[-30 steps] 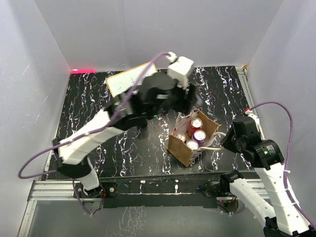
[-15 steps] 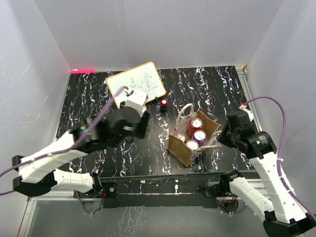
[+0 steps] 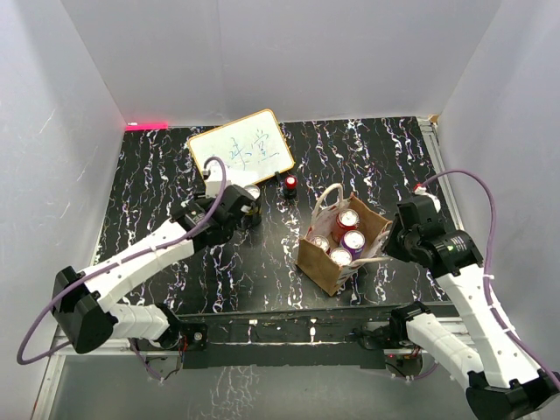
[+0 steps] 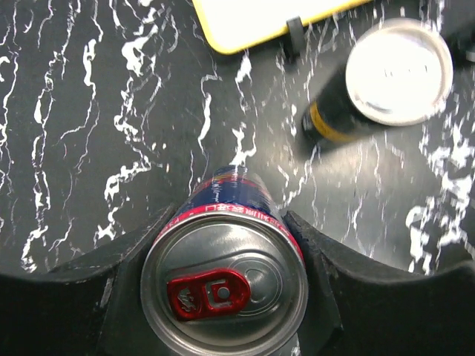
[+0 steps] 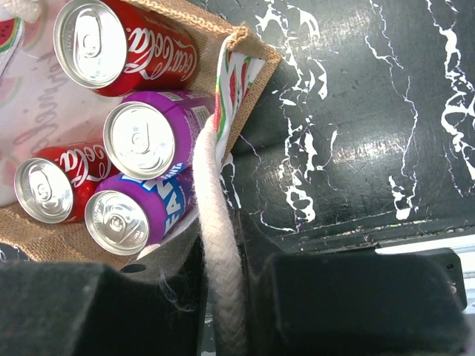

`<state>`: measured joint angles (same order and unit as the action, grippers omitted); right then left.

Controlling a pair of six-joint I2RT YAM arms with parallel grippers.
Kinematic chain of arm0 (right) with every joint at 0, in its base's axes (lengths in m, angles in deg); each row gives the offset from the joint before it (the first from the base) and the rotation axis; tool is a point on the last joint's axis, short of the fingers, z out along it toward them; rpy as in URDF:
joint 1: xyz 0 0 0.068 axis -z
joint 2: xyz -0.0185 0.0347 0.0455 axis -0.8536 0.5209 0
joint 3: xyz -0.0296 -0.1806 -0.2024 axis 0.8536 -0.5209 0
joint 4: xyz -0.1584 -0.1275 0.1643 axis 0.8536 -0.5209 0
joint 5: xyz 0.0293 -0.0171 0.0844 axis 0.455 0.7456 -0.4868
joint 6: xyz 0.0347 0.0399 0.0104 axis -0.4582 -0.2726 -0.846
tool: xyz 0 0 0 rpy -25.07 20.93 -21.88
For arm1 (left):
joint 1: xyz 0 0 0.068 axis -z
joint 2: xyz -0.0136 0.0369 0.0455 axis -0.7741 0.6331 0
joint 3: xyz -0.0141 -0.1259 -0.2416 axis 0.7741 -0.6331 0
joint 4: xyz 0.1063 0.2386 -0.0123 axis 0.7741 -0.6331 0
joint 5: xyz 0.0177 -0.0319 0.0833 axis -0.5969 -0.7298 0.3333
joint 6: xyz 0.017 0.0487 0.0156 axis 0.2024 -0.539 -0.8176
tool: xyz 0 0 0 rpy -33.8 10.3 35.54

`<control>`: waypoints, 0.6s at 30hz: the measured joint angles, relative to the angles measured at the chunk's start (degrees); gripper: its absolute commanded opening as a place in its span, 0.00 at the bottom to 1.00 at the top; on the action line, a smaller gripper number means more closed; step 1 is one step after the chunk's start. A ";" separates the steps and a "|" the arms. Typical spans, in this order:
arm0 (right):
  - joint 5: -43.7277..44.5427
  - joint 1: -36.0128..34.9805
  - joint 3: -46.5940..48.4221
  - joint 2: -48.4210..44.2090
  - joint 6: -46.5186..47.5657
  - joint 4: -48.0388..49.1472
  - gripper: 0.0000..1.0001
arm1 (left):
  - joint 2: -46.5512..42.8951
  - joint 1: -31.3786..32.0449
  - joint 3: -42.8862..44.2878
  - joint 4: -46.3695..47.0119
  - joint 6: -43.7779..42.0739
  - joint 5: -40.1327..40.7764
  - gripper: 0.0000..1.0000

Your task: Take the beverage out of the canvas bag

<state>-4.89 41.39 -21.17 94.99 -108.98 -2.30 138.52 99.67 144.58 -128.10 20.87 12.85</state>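
The brown canvas bag (image 3: 325,262) stands right of the table's middle. It holds two red cola cans (image 5: 96,46) and two purple soda cans (image 5: 142,139). My left gripper (image 4: 230,219) is shut on a beverage, a blue and red can (image 4: 223,289) with a red pull tab, held upright low over the black table, left of the bag. In the top view the left gripper (image 3: 242,214) sits in front of the whiteboard. My right gripper (image 5: 220,252) is shut on the bag's white cord handle (image 5: 209,178) at the bag's right side (image 3: 394,242).
A whiteboard with a yellow frame (image 3: 242,146) lies at the back left. A dark can with a silver lid (image 4: 397,70) stands just beyond the held can, and a small red-topped can (image 3: 290,185) stands behind the bag. White walls enclose the table.
My left arm has swung from above the bag's far side to the left and down, carrying the can toward the table near the whiteboard. The right gripper has kept its hold on the cord.
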 measured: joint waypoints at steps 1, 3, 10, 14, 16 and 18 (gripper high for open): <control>-0.31 0.00 -0.04 0.00 0.50 0.22 0.17 | -0.02 -1.64 -0.39 1.64 -0.20 0.17 0.00; -0.90 0.00 -0.50 -0.48 1.29 1.20 0.17 | 0.15 -4.31 -1.11 5.27 -0.57 0.37 0.00; -1.22 0.00 -0.66 -1.81 3.65 2.32 0.17 | 6.62 -13.09 -1.44 15.93 -1.84 -1.51 0.00; -2.08 0.00 -0.70 -2.12 4.37 3.23 0.18 | 12.57 -15.69 -1.44 19.74 -2.99 -3.50 0.00; -2.29 0.00 -0.72 -2.71 4.61 3.67 0.18 | 14.99 -15.96 -1.44 21.09 -2.82 -4.90 0.00; -2.40 0.00 -0.72 -3.41 4.85 4.13 0.18 | 16.87 -16.17 -1.44 21.68 -2.36 -6.23 0.00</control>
<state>-7.29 41.39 -21.89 91.58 -104.13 1.83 155.39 83.49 143.14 -106.41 18.51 6.63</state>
